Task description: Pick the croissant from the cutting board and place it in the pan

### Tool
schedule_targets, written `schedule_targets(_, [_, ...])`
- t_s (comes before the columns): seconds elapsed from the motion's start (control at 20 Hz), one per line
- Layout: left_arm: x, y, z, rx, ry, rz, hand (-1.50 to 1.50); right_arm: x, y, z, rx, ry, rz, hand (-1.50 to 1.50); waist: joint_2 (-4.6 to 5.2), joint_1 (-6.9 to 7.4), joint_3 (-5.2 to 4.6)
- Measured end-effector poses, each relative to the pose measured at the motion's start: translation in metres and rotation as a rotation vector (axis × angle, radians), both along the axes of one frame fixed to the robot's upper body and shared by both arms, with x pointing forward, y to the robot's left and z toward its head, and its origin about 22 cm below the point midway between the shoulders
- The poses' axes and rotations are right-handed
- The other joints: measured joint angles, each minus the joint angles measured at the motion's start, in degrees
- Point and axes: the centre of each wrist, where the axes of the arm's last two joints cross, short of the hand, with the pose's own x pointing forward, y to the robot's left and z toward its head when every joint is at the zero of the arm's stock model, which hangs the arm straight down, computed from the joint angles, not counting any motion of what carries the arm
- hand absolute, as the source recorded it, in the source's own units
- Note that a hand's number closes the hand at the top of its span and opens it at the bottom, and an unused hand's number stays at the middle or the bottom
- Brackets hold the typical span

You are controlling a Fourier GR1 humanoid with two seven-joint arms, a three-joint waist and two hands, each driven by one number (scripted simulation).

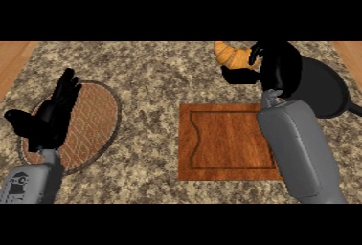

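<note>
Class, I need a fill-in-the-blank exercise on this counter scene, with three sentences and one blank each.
1. The right hand holds the ____.
2. The cutting board has ____ on it.
3. The pan lies at the view's ____ side, partly hidden by the right arm.

Missing words: croissant; nothing; right

A speckled granite counter top [155, 86] fills the scene. Light wooden strips [16, 62] border it at the far left and far right.
</note>
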Motion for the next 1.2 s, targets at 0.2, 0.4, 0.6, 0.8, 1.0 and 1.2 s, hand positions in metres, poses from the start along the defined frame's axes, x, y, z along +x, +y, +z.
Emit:
schedule_targets(0.2, [-0.001,-0.001,0.0,-0.005,0.0,-0.001,0.0,0.011,-0.057,-0.004,0.051,-0.041,-0.054,1.5,0.09,0.18,0.02])
schedule_targets(0.4, [-0.002,0.002,0.001,-0.002,-0.006,-0.01,0.0,0.02,-0.115,-0.016,0.026,-0.053,-0.119,1.5,0.23,0.52,0.02])
schedule_targets(0.6, [0.003,-0.004,0.0,-0.005,-0.003,-0.016,0.0,0.024,-0.169,-0.034,-0.038,-0.043,-0.176,1.5,0.51,1.04,0.05])
schedule_targets(0.8, [0.004,-0.008,0.003,-0.004,-0.009,-0.033,0.0,0.024,-0.216,-0.043,-0.116,-0.028,-0.253,1.5,0.84,1.96,0.11])
schedule_targets(1.0, [0.005,-0.015,0.002,-0.003,-0.019,-0.044,0.0,0.02,-0.247,-0.056,-0.135,-0.016,-0.301,1.5,1.28,2.93,0.2])
schedule_targets(1.2, [0.008,-0.018,0.007,-0.003,-0.024,-0.063,0.0,0.014,-0.266,-0.064,-0.131,-0.012,-0.327,1.5,1.65,3.75,0.3])
